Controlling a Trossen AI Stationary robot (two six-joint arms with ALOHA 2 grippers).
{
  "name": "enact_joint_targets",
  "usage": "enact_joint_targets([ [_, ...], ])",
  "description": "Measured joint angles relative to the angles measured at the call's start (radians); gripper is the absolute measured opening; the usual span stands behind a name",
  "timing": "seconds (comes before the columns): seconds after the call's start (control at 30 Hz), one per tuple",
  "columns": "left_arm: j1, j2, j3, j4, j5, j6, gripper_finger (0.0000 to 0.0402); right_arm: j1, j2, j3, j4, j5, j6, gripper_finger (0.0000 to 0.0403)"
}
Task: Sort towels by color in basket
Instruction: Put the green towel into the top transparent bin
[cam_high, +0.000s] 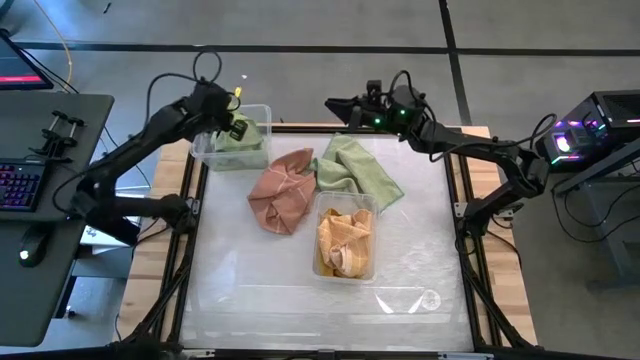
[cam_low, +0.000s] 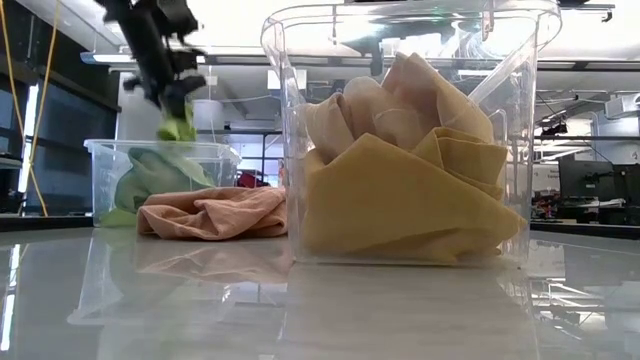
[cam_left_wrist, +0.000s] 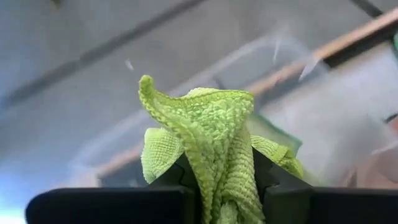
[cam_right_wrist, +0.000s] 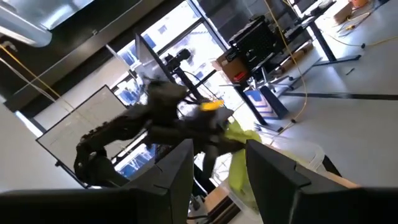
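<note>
Left claw pinches a lime green towel above the clear bin at the counter's upper left, while the right claw waits spread at top center, with 1 salmon towel lying mid-counter.

I counted two clear containers: one at the far left and one near the table centre. Of green towels I counted three: one lime towel pinched in my left gripper, one pale green towel lying in the far left container, and one sage towel spread on the table. One salmon towel lay loose beside it. The central container held mustard towels and a paler cloth; their exact number could not be determined. Grippers: two, the right one included.
</note>
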Motion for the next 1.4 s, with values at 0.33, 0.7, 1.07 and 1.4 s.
enact_joint_targets([
  [0.33, 0.101, 0.248, -0.016, -0.063, 0.193, -0.09, 0.0104, 0.04, 0.0, 0.0, -0.026, -0.008, 0.02, 0.014],
  [0.7, 0.163, 0.302, 0.212, -0.385, 0.362, 0.014, 0.0203, 0.053, 0.001, 0.0, -0.048, -0.045, 0.021, 0.014],
  [1.07, 0.166, 0.301, 0.402, -0.567, 0.319, -0.001, 0.0202, 0.049, 0.001, 0.0, -0.077, -0.047, 0.013, 0.014],
  [1.4, 0.201, 0.323, 0.315, -0.426, 0.349, 0.059, 0.023, 0.049, 0.001, 0.0, -0.096, -0.048, 0.01, 0.014],
])
